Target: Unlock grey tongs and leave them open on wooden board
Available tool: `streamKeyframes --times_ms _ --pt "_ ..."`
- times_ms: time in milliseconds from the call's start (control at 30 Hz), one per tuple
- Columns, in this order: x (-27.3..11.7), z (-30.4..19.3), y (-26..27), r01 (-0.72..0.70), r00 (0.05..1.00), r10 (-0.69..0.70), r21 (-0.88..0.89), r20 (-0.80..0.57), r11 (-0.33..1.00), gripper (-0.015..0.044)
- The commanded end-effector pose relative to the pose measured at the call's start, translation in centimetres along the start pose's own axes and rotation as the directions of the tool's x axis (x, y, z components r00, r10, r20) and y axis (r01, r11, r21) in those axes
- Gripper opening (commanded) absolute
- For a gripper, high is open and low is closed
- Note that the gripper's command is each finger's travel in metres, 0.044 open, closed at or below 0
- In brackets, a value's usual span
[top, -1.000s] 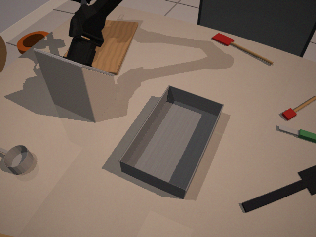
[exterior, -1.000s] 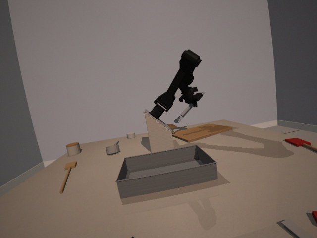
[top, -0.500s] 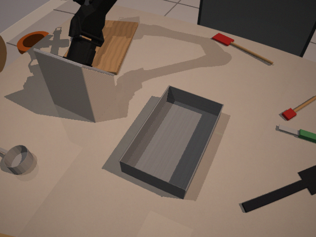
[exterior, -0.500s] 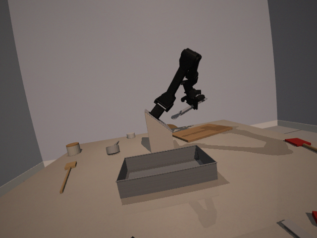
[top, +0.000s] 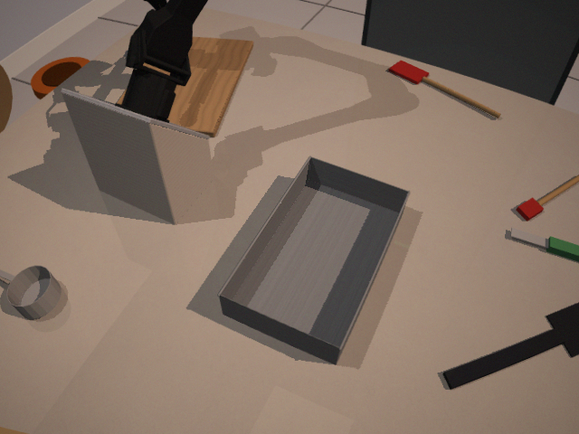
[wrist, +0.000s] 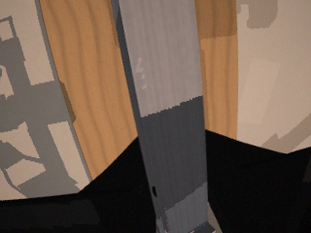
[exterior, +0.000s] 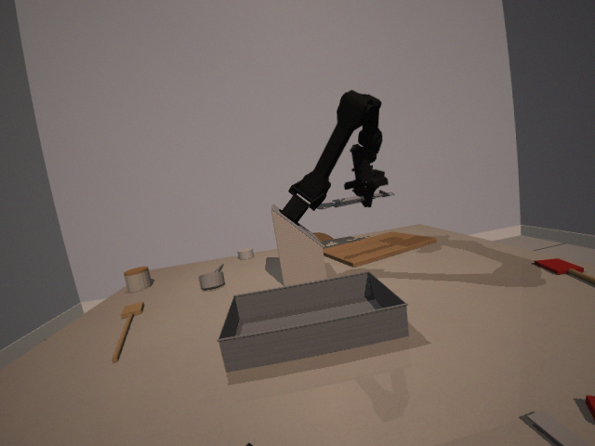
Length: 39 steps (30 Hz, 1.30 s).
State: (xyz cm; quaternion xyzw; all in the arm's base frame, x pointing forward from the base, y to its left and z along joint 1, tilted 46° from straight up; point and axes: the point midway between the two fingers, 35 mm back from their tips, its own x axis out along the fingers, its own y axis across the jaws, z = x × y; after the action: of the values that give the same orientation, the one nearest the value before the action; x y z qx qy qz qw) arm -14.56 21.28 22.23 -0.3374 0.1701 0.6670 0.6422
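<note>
The grey tongs (exterior: 331,203) (wrist: 165,58) are held in the air above the wooden board (top: 236,70) (exterior: 413,239) (wrist: 87,73). In the exterior view they lie nearly level, the left end slightly lower. My gripper (exterior: 367,202) (wrist: 166,134) is shut on them, pointing down. In the wrist view the tongs run up the middle between the black fingers. How far their arms are apart is not clear. In the top view the gripper and tongs are out of view. The roasting tin (top: 276,325) (exterior: 317,338) is empty.
A slanted pale pedestal (top: 126,154) (exterior: 300,254) carries the arm, beside the board's near end. An orange bowl (top: 41,88) is beyond it. A metal cup (top: 44,298) (exterior: 212,280) stands to one side. A red spatula (top: 407,71) (exterior: 557,265) lies on the far side.
</note>
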Motion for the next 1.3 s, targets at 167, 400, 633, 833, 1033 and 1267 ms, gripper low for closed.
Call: streamKeyframes --times_ms 167,400,633,833,1033,1267 --pt "-0.1 -0.2 -0.1 0.001 1.0 -0.001 0.013 -0.027 1.0 -0.015" --pt "0.6 -0.1 0.0 0.001 1.0 -0.001 0.014 -0.028 1.0 -0.015" --pt "1.7 -0.1 0.3 0.001 1.0 -0.001 0.015 -0.031 1.0 -0.015" --pt "2.7 0.0 0.4 0.001 0.999 -0.001 0.015 -0.032 1.0 -0.015" --pt "3.6 0.0 0.5 0.001 0.999 0.0 0.016 -0.033 1.0 -0.015" --pt "4.8 0.0 0.6 0.001 0.999 -0.001 0.016 -0.033 1.0 -0.015"
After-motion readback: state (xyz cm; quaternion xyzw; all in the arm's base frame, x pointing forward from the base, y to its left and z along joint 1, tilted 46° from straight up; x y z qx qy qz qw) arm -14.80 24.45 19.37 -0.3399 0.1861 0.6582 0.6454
